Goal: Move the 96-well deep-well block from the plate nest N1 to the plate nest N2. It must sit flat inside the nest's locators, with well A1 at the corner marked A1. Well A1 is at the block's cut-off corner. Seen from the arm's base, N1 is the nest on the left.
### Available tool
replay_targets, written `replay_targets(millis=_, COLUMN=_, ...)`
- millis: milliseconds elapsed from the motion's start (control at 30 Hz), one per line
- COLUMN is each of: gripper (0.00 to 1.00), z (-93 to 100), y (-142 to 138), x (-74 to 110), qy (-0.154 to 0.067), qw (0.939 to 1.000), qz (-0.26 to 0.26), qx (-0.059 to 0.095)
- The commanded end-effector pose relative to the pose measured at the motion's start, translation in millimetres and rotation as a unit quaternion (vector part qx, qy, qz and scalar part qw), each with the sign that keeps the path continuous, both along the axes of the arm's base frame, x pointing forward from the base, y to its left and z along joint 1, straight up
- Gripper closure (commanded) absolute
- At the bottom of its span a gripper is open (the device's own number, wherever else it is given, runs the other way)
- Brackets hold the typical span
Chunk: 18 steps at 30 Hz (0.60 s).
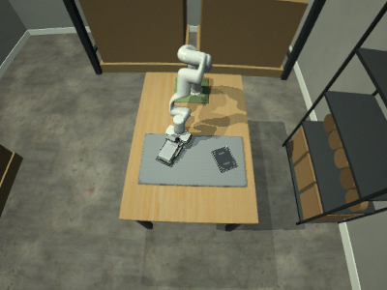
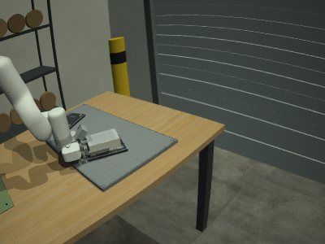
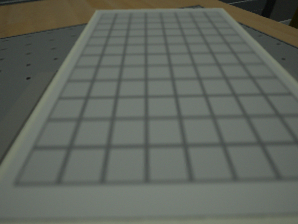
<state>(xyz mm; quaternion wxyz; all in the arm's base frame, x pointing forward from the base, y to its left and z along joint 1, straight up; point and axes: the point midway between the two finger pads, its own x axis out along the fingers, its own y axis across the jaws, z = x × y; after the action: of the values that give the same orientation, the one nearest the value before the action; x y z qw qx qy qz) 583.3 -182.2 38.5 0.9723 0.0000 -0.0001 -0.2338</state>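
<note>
The pale deep-well block [image 1: 168,151] [image 2: 105,140] [image 3: 147,107] is in the nest N2 [image 1: 165,162] [image 2: 118,152], on the left in the top view. It looks about level; whether it is fully seated is too small to tell. Its cut-off corner cannot be made out. The dark nest N1 [image 1: 224,159] [image 2: 75,119] holds nothing, on the right in the top view. My gripper [image 1: 174,142] [image 2: 84,142] is low at the block's end nearest the arm's base. It is slightly open around that end. Its fingertips are partly hidden and do not show in the wrist view.
Both nests stand on a grey perforated board [image 1: 193,176] [image 2: 150,142] on the wooden table [image 1: 189,205] [image 2: 195,122]. The arm's base stands on a green plate [image 1: 203,98] at the table's far edge in the top view. A shelf rack stands beyond the table's right side there.
</note>
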Motion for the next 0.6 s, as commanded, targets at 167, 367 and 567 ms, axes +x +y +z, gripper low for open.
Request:
replay_targets(millis=167, gripper=0.63, z=1.8, y=-0.3, x=1.1, qy=-0.002, qw=1.0, qz=0.0, qx=0.0)
replay_targets(millis=367, gripper=0.63, z=1.8, y=-0.3, x=1.1, qy=-0.002, qw=1.0, qz=0.0, qx=0.0)
replay_targets(millis=567, gripper=0.63, z=1.8, y=-0.3, x=1.1, qy=-0.002, qw=1.0, qz=0.0, qx=0.0)
